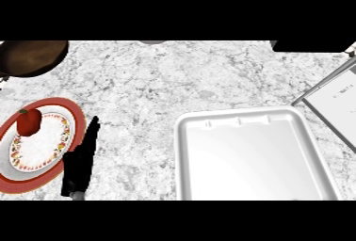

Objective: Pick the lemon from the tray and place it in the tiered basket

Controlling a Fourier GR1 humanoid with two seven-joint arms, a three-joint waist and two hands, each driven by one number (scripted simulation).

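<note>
— Whereabouts of the lemon?

— Nowhere in view. White tray (306,141), lower right on the marble table (173,80), showing only its bare floor and rim. Possibly already lifted and carried off frame, though impossible to confirm from here.

— And the hands?

— Left hand (82,155) at the lower left, seen edge-on, fingers straight and pointing up the frame, holding nothing. Parked just beside the red-rimmed plate (69,110), probably to stay out of the working side. Right hand out of frame altogether, so no word on what it carries.

— Anything on that plate?

— One red fruit (29,122) with a green stalk, near the far-left rim. Too small to name more exactly; not part of the job.

— Sign of the tiered basket?

— Hard to say. White panel (341,101) in a grey frame, cut off by the right edge, perhaps part of it, perhaps not. Brown bowl (31,56) cropped at the upper left corner.
</note>
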